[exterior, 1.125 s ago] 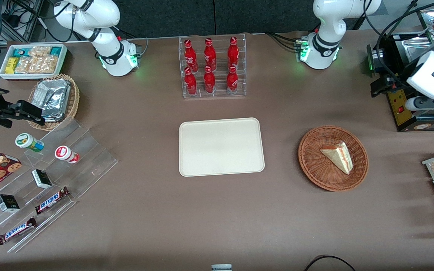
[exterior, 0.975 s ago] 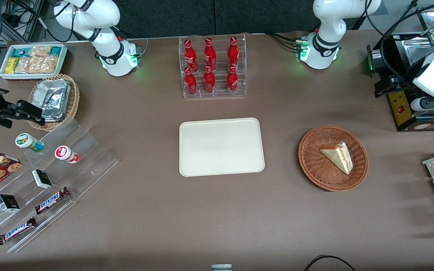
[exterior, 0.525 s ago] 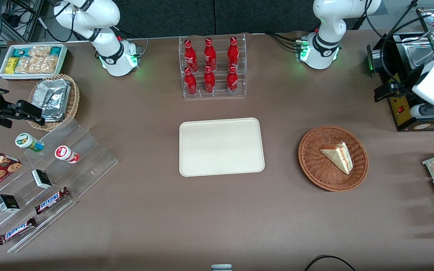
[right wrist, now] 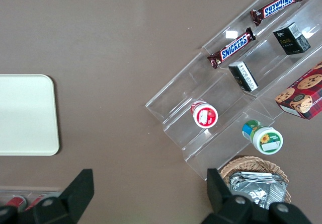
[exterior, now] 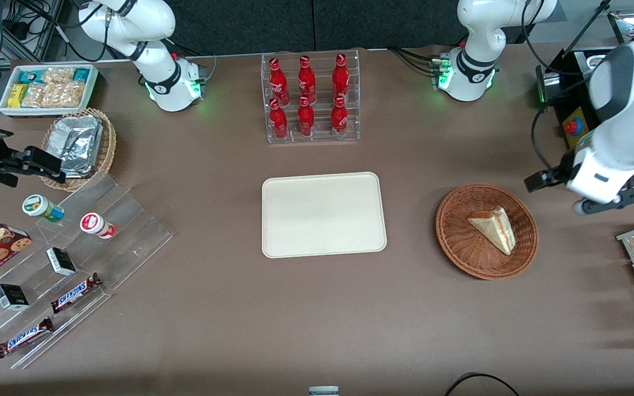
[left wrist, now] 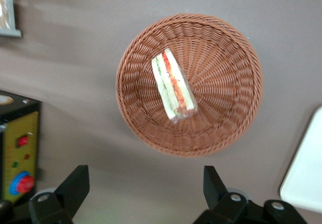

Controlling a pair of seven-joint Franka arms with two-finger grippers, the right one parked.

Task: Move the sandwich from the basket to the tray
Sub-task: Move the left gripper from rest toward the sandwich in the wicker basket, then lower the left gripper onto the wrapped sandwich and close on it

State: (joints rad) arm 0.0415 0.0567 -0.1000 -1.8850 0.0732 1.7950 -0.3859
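— While up in the air near the basket (exterior: 486, 231), toward the working arm's end of the table: gripper (left wrist: 143, 189), fingers (left wrist: 75, 183) spread wide, holding nothing.

— And the sandwich (exterior: 494, 228)?

— In the basket, lying on its side, untouched. Well apart from the tray (exterior: 323, 214) in the middle of the table (exterior: 229, 308).

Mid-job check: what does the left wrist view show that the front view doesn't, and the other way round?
Only the left wrist view: the end effector with its fingers wide open, off the basket's rim and above the table; also the sandwich's red and green filling edge-on.

Only the front view: the whole tray, bare, and the red bottles in their rack.

Both: the sandwich lying in the basket, ungrasped, and a corner of the tray.
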